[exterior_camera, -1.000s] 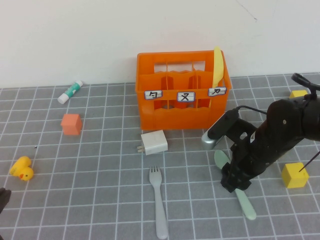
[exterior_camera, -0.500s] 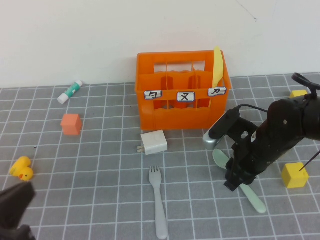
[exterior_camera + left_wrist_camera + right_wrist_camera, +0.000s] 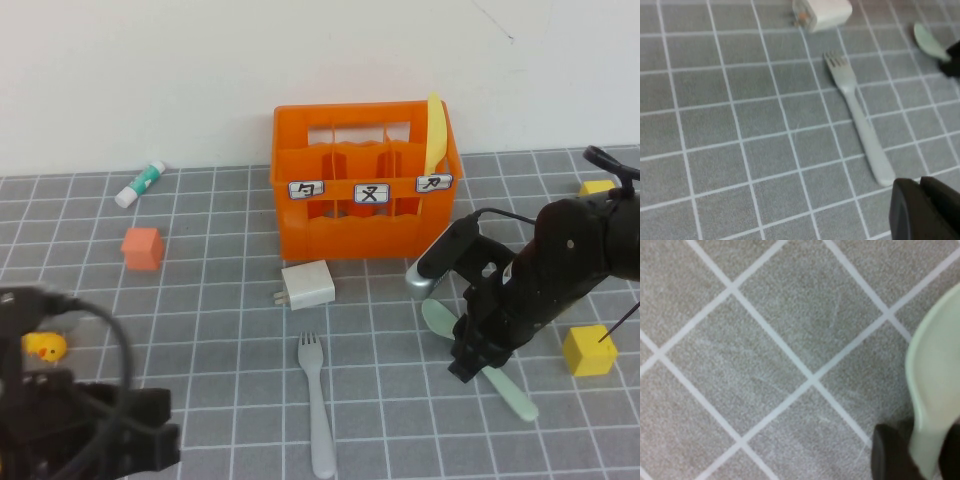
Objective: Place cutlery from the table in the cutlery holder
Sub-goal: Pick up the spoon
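Closing on the pale mint-green plastic spoon [image 3: 478, 360], with the right gripper [image 3: 470, 368] held low over the grid-marked grey table [image 3: 220, 330] in front of and to the right of the bright orange slatted plastic cutlery holder [image 3: 366, 182]; dark fingertips [image 3: 890, 455] seen in the right wrist view hugging either side of the spoon's handle, so clamped on it or very nearly; jaws come in from wide apart over the last second. Swung as well: spoon handle lying straighter toward the near edge a second ago, now angled out to the robot's right, bowl end nudged nearer the holder; likely dragged by the squeeze, grip probably not centred. Resting on the table, not lifted.

Standing already in the holder's right-hand compartment: pale yellow plastic knife [image 3: 435, 130], upright and poking above the rim. Lying untouched left of the spoon: grey plastic fork [image 3: 317, 405], tines toward the white square plug adapter [image 3: 308, 284].

Arrived at the near-left corner of the high view, absent from there a second ago: left gripper [image 3: 925, 210], fingers together on nothing, hovering high, well left of the fork; seemingly lining up for the fork.

Remaining, by this reading: lift spoon, drop into a free compartment; then fork. Worth watching: slip from an off-centre pinch.
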`<action>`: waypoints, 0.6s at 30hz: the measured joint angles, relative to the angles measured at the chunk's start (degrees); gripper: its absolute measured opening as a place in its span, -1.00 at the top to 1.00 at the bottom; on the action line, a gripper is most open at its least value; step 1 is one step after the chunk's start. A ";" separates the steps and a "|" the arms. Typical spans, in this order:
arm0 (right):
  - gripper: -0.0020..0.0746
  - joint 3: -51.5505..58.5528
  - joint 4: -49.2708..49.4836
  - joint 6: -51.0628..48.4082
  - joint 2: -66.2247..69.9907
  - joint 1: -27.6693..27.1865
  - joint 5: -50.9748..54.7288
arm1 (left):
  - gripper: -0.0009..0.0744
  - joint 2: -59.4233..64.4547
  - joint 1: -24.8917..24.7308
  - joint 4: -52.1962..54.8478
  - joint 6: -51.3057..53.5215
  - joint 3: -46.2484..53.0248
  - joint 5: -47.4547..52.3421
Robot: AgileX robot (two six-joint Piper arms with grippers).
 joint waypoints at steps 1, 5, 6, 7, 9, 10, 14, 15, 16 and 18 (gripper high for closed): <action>0.41 0.00 0.00 -0.03 0.00 0.00 -0.26 | 0.98 1.49 0.00 -0.45 0.83 -0.34 0.12; 0.64 0.00 0.00 -0.03 0.09 0.00 -0.50 | 0.98 3.45 0.00 -1.14 2.06 -0.70 0.25; 0.63 0.00 0.00 -0.03 0.09 0.00 -0.59 | 0.98 3.57 0.00 -1.14 2.32 -0.70 0.25; 0.64 0.00 0.00 -0.03 0.09 0.00 -0.59 | 0.98 3.65 0.00 -1.00 2.47 -0.74 0.34; 0.64 0.00 0.00 0.24 0.09 0.00 -0.59 | 0.98 3.65 0.00 -0.16 2.71 -0.84 0.39; 0.64 0.00 0.13 0.35 -0.17 0.00 -0.59 | 0.98 3.65 0.00 0.20 2.80 -0.84 0.48; 0.64 0.00 1.95 0.27 -3.07 0.00 -0.27 | 0.98 3.65 0.00 1.09 2.84 -0.84 1.00; 0.64 0.00 2.75 0.13 -4.70 0.00 -0.38 | 0.98 3.65 0.00 1.17 2.84 -0.84 1.00; 0.64 0.10 3.40 0.02 -6.29 0.00 -0.79 | 0.98 3.65 0.00 1.17 2.84 -0.84 1.01; 0.64 0.10 6.02 -0.80 -10.88 0.00 -2.59 | 0.98 3.65 0.00 1.17 2.84 -0.84 1.01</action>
